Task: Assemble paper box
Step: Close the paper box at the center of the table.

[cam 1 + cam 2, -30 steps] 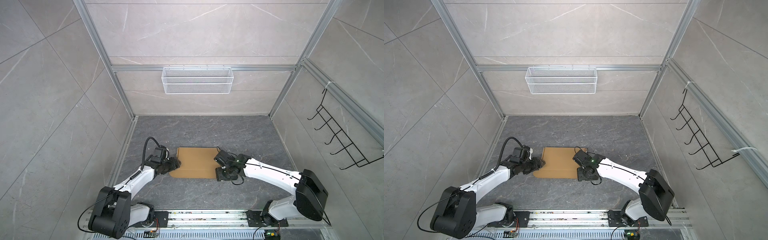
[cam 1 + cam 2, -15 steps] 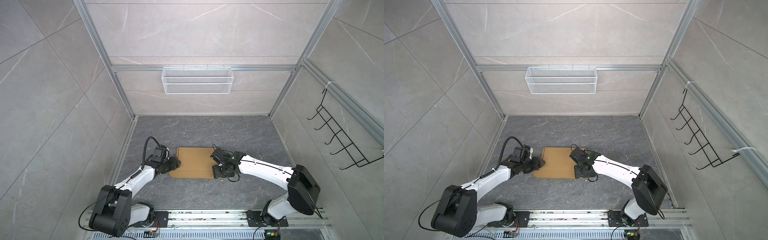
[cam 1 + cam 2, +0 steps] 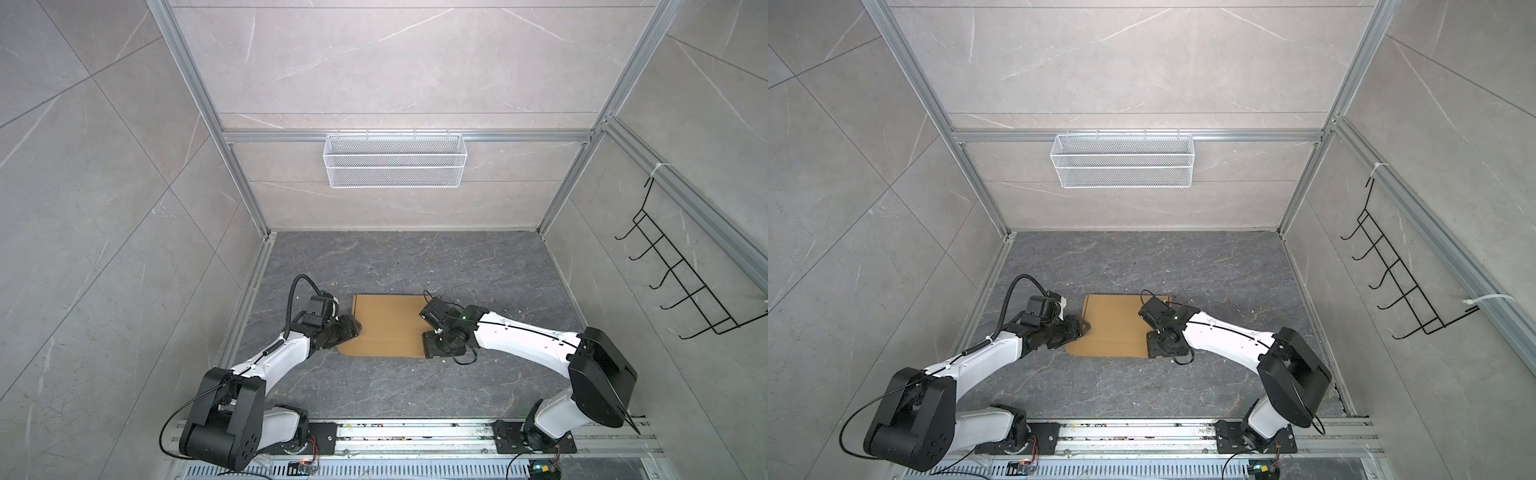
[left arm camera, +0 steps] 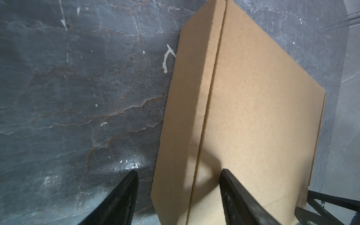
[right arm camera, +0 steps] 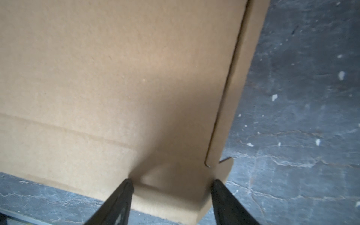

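Dark grey marbled desk carries the paper box, a flat brown corrugated cardboard sheet lying near the middle between both arms. A long slit runs beside one edge, and one corner ends in a clipped tab. The left pincer stands open astride its side edge. The right pincer stands open over its near corner. A white wire mesh basket hangs on the back wall, well apart.

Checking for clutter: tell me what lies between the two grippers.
Only the box, its plain brown top bare, lies between the left gripper and right gripper; both top views show this.
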